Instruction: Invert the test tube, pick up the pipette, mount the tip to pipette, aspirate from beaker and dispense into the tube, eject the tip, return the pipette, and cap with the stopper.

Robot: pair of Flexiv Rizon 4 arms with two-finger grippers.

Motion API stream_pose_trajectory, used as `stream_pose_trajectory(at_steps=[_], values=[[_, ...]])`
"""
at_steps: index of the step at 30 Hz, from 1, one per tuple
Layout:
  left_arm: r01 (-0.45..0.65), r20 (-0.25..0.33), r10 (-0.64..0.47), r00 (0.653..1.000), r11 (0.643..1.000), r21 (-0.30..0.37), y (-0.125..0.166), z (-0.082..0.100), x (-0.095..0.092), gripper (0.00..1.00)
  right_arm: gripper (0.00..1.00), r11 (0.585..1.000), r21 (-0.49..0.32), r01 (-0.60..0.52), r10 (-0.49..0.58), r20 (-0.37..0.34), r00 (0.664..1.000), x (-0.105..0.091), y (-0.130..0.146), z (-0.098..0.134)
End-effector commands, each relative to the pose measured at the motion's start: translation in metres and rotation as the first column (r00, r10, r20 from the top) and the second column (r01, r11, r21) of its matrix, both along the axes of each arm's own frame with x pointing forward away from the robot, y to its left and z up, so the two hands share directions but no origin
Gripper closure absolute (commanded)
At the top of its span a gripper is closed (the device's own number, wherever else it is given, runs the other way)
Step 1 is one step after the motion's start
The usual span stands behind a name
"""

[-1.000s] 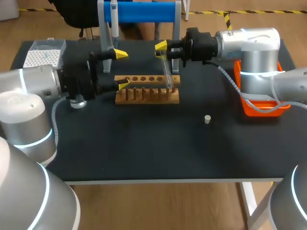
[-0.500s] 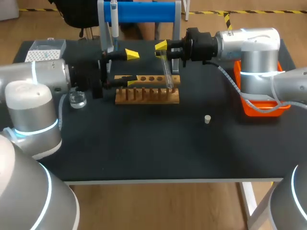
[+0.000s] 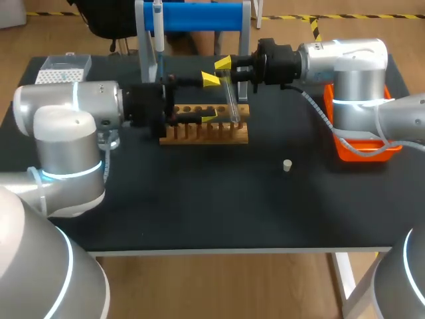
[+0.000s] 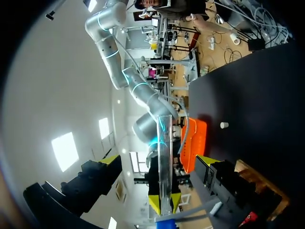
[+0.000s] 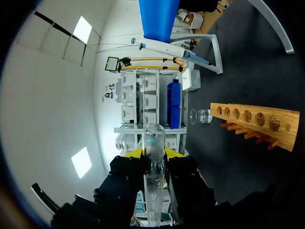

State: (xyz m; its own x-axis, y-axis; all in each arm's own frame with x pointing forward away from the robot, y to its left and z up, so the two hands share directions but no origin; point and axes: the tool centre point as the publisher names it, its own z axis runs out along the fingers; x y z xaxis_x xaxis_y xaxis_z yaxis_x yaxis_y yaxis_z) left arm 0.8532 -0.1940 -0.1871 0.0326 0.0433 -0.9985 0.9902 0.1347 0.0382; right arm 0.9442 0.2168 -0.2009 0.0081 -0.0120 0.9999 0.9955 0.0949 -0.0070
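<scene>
Right end effector [image 5: 153,153] grips the test tube [image 3: 231,101]; left end effector [image 3: 210,98] — spread wide, empty — has the tube just ahead.

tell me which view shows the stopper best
Head view: the stopper stands alone on the table, unobstructed. Left wrist view shows only a tiny far speck; right wrist view misses it.
</scene>
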Motion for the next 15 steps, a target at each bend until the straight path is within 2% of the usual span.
stream_pose_trajectory(at_steps=[1,15], values=[[0.038,0.011,-0.038,0.999,0.999,-0.023,-0.013,-0.005,0.007,0.0,1.0,1.0,-0.002,-0.001,0.001,0.0,1.0,0.001,0.0,0.0],[0.092,0.014,-0.092,0.996,0.996,-0.017,-0.038,-0.007,0.002,0.0,1.0,1.0,-0.002,-0.001,0.001,0.0,1.0,0.001,0.0,0.0]])
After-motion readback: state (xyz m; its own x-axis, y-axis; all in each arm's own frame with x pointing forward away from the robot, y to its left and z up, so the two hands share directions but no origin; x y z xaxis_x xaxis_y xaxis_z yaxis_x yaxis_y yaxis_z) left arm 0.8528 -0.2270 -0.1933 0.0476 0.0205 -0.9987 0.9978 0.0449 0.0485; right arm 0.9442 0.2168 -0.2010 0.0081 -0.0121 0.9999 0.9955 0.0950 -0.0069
